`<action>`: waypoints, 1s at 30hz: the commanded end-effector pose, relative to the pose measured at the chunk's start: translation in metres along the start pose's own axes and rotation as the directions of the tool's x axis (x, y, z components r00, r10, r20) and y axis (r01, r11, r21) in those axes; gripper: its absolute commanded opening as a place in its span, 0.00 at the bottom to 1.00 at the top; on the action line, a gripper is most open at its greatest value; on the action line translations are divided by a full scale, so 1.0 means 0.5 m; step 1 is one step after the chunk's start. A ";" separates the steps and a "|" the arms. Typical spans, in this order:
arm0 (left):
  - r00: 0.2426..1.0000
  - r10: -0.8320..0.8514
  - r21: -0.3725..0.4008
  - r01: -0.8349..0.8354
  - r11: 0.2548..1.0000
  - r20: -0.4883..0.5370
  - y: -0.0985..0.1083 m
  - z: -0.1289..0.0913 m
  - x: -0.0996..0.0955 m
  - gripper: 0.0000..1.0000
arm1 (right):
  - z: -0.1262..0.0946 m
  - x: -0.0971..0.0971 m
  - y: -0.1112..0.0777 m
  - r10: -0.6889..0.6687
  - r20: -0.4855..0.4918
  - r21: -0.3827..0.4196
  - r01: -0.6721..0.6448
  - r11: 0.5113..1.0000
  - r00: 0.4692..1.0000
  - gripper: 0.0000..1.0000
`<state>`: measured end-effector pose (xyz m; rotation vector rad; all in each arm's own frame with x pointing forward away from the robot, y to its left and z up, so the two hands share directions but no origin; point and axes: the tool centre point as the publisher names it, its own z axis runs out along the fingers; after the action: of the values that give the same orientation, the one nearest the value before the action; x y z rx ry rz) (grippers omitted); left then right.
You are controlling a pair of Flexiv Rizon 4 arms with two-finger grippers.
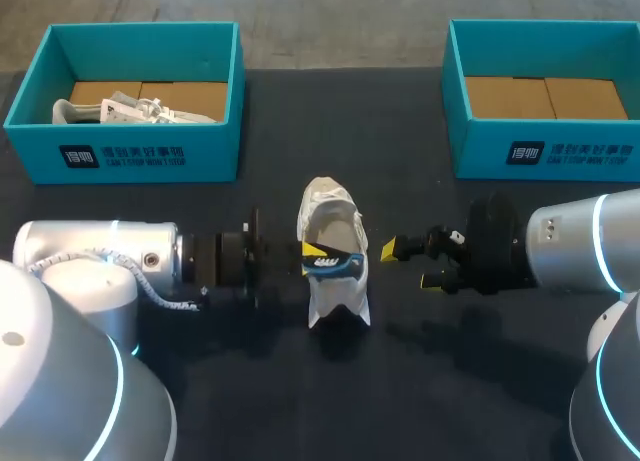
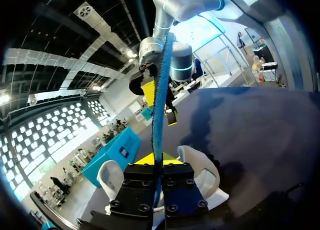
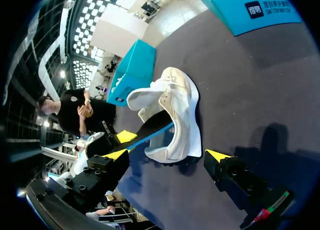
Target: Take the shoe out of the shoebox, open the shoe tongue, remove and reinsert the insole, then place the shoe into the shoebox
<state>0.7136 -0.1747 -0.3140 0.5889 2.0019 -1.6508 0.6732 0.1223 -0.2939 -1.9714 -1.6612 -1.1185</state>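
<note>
A white shoe [image 1: 335, 243] lies in the middle of the table, its opening facing up. My left gripper [image 1: 313, 249] is at that opening, shut on the edge of a blue and black insole [image 1: 330, 266]. In the left wrist view the insole [image 2: 160, 90] stands edge-on straight out from the closed fingers [image 2: 152, 159], with the shoe [image 2: 200, 170] around them. My right gripper [image 1: 408, 264] hangs open just right of the shoe, not touching it. From the right wrist view, the shoe [image 3: 177, 115] and insole [image 3: 150, 132] lie ahead of the open right gripper [image 3: 167, 155].
A teal shoebox [image 1: 140, 156] at the back left holds another white shoe [image 1: 130, 109]. A second teal shoebox [image 1: 545, 146] at the back right shows only its cardboard floor. Dark table surface lies in front of the shoe.
</note>
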 end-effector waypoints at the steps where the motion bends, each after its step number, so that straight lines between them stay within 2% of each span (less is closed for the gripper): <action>1: 1.000 0.006 -0.016 -0.006 1.000 0.006 0.008 0.014 -0.009 0.00 | -0.003 0.000 -0.002 0.001 -0.002 0.001 -0.001 1.000 1.000 1.00; 13: 0.999 0.040 -0.071 -0.040 0.997 -0.002 0.052 0.032 -0.016 0.00 | -0.003 0.000 -0.002 0.001 -0.002 0.001 -0.001 1.000 1.000 1.00; 24: 0.999 0.035 -0.110 -0.035 0.993 -0.003 0.074 0.031 -0.023 0.00 | -0.003 0.000 -0.002 0.001 -0.002 0.001 -0.001 1.000 1.000 1.00; 26: 0.999 0.033 -0.109 -0.033 0.994 0.000 0.068 0.026 -0.022 0.37 | -0.003 0.000 -0.002 0.001 -0.002 0.001 -0.001 1.000 1.000 1.00; 27: 0.999 0.032 -0.106 -0.032 0.994 0.001 0.062 0.023 -0.021 0.42 | -0.003 0.000 -0.002 0.001 -0.002 0.001 -0.001 1.000 1.000 1.00; 28: 0.999 0.032 -0.104 -0.031 0.994 0.003 0.059 0.021 -0.021 0.43 | -0.003 0.000 -0.002 0.001 -0.002 0.001 -0.001 1.000 1.000 1.00; 30: 0.999 0.035 -0.092 -0.034 0.995 0.009 0.047 0.015 -0.021 0.39 | -0.003 0.000 -0.002 0.001 -0.002 0.001 -0.001 1.000 1.000 1.00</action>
<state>0.7425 -0.1839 -0.3328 0.5814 2.0450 -1.5297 0.6732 0.1223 -0.2939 -1.9713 -1.6612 -1.1185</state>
